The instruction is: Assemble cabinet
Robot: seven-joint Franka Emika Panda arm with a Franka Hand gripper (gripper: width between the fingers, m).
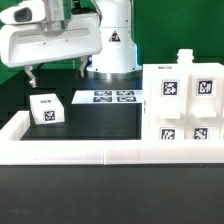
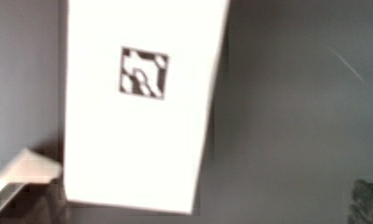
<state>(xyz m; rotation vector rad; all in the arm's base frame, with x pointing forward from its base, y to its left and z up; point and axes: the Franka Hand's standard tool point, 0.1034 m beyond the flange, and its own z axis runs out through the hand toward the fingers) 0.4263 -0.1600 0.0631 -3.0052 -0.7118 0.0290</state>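
At upper left of the exterior view, my gripper (image 1: 30,76) hangs above the black table (image 1: 100,120), clear of the small tagged block (image 1: 45,108); its jaws stand apart. Cabinet body (image 1: 185,100) stands at right, near the marker board (image 1: 106,97). The wrist view shows that same small white block (image 2: 147,130), bearing one tag, tilted across a dark surface.
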